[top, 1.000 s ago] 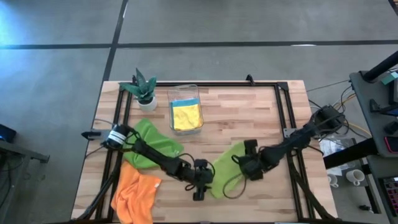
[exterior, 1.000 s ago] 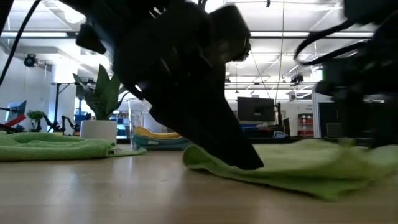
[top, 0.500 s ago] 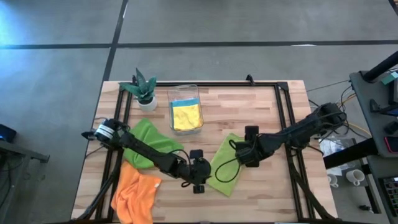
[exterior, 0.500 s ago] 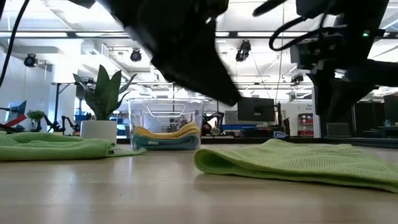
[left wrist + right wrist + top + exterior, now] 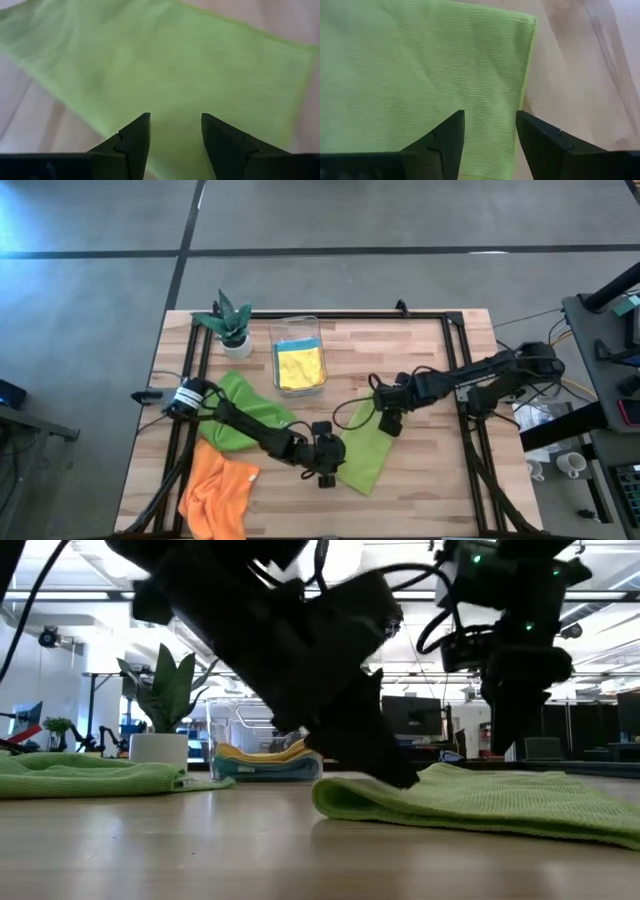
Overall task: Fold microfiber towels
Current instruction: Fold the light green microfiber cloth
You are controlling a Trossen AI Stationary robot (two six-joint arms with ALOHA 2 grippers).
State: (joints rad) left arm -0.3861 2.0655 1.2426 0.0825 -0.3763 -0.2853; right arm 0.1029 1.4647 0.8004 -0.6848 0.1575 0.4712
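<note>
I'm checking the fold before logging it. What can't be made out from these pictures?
- Lime green microfiber towel: the near-left edge in the high view is covered by the left gripper.
- Darker green towel: partly under the left arm in the high view.
- Clear plastic bin: blue towel under the yellow one barely shows.
- Orange towel: cut off by the bottom edge in the high view.

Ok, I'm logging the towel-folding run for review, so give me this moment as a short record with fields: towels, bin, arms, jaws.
towel being worked: lime green towel, lying flat on the table, near the front middle
other towels out: darker green towel and orange towel, at the table's left
bin: clear plastic bin holding a yellow towel on a blue one
left gripper: over the lime towel, jaws open, holding nothing
right gripper: over the lime towel near its edge, jaws open, holding nothing
also there: potted plant, at the back left
</note>
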